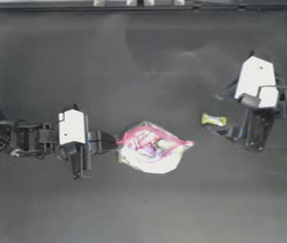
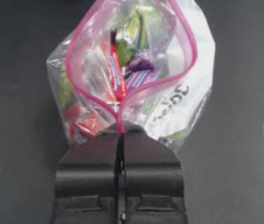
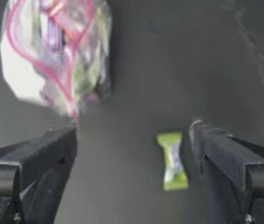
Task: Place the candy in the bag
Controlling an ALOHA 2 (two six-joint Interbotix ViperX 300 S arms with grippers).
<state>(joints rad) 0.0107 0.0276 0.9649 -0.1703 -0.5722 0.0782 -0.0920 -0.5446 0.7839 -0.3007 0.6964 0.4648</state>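
Observation:
The bag (image 1: 154, 153) lies at the table's middle, clear with a pink seal strip and coloured sweets inside. In the left wrist view the bag (image 2: 158, 87) has its mouth spread open in a loop. My left gripper (image 1: 112, 141) (image 2: 121, 132) is shut on the seal's end at the bag's left edge. The candy (image 1: 213, 119), yellow-green and wrapped, lies on the table right of the bag. My right gripper (image 1: 230, 133) (image 3: 133, 129) stands open just right of it. In the right wrist view the candy (image 3: 173, 161) lies between the jaws, nearer one, with the bag (image 3: 52, 57) farther off.
The table's raised rim (image 1: 139, 6) runs along the back, with dark posts at the left and right sides. Bare dark table surface (image 1: 139, 209) spreads in front of the bag and behind it.

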